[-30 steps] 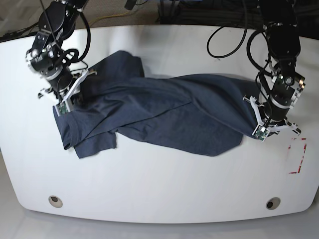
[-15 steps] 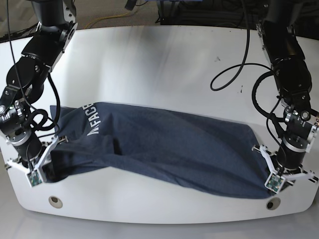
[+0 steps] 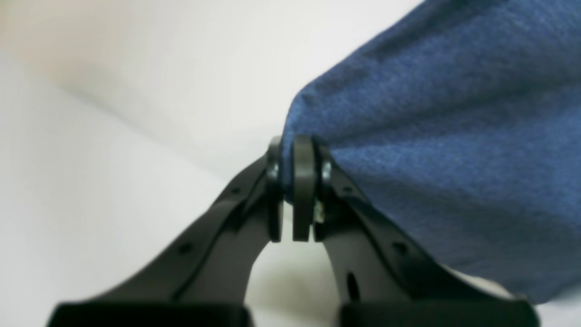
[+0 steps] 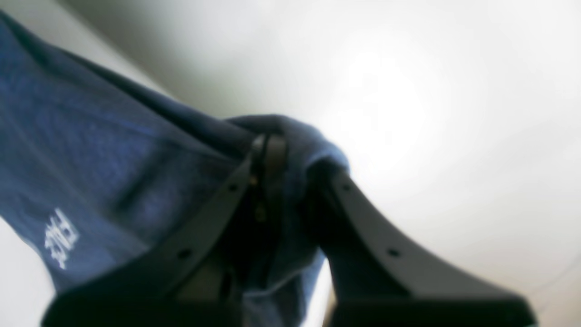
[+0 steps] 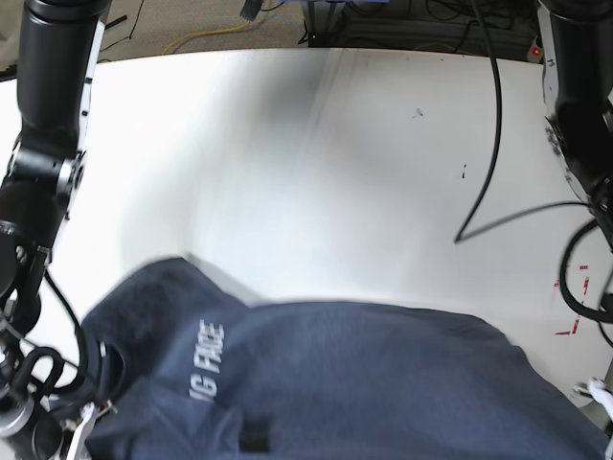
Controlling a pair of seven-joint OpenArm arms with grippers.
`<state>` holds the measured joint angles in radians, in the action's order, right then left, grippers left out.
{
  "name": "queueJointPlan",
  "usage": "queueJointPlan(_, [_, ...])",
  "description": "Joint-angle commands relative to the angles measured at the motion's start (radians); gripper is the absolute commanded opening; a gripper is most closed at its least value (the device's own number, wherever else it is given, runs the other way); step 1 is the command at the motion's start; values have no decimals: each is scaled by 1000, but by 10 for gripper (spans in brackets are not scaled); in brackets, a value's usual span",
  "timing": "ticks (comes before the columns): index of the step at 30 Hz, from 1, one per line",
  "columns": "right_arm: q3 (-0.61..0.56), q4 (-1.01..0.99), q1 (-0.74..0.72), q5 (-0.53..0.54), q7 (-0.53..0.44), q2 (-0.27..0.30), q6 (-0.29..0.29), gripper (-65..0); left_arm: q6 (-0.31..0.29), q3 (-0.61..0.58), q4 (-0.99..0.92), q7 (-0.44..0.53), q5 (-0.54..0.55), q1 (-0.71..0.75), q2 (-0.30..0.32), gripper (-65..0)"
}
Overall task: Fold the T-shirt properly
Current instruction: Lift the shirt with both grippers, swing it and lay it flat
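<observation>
Above the counter [image 5: 316,153], near its front edge: hanging stretched, the T-shirt [image 5: 364,383], lettering facing out. Left hand [image 3: 292,181] clenching one cloth corner, right hand [image 4: 277,154] grasping a bunched fold at the opposite end, likely spreading the shirt wide for laying flat before folding.
</observation>
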<state>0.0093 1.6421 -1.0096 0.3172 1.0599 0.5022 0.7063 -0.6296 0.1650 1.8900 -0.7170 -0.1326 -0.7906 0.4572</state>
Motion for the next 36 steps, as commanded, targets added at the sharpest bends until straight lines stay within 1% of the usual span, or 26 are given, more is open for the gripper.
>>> queueJointPlan(1, [-12,7,-99,-6,12,20,-8,-650,11,5,-34,13,47,-71,35,-650])
queueJointPlan(5, [-27,10,-147,-6,44,29,-8,-650,11,5,-73,13,95,-117,81,-650])
queueJointPlan(9, [-22,36,-110,-5,72,56,-8,-650,11,3,-62,13,130,-109,82,-650])
queueJointPlan(10, [-13,54,-81,-5,75,59,-8,-650,11,3,-57,10,138,-97,84,-650])
queueJointPlan(12, [42,112,8,-5,76,66,-8,-650,11,5,-43,-16,156,-57,84,-650])
queueJointPlan(17, [143,228,246,-5,79,65,-8,-650,11,5,19,-100,219,26,84,-650])
queueJointPlan(18, [172,254,312,-5,79,63,-8,-650,9,5,35,-123,241,53,84,-650])
queueJointPlan(24, [323,327,593,-5,79,-6,-8,-650,9,5,113,-198,311,176,82,-650])
queueJointPlan(27, [395,336,733,-5,78,-58,-8,-650,9,5,131,-266,321,264,79,-650])
queueJointPlan(28, [423,336,769,-5,79,-81,-8,-650,1,8,131,-292,331,285,79,-650])
queueJointPlan(30, [469,336,846,-6,79,-116,-8,-650,-32,40,131,-336,351,342,78,-650])
queueJointPlan(32, [508,336,912,-6,79,-141,-8,-650,-59,84,131,-350,371,417,78,-650])
queueJointPlan(34, [541,336,963,-6,79,-161,-8,-650,-63,118,130,-350,383,478,76,-650])
queueJointPlan(36, [570,336,1012,-6,75,-193,-8,-650,-65,133,130,-350,386,554,76,-650])
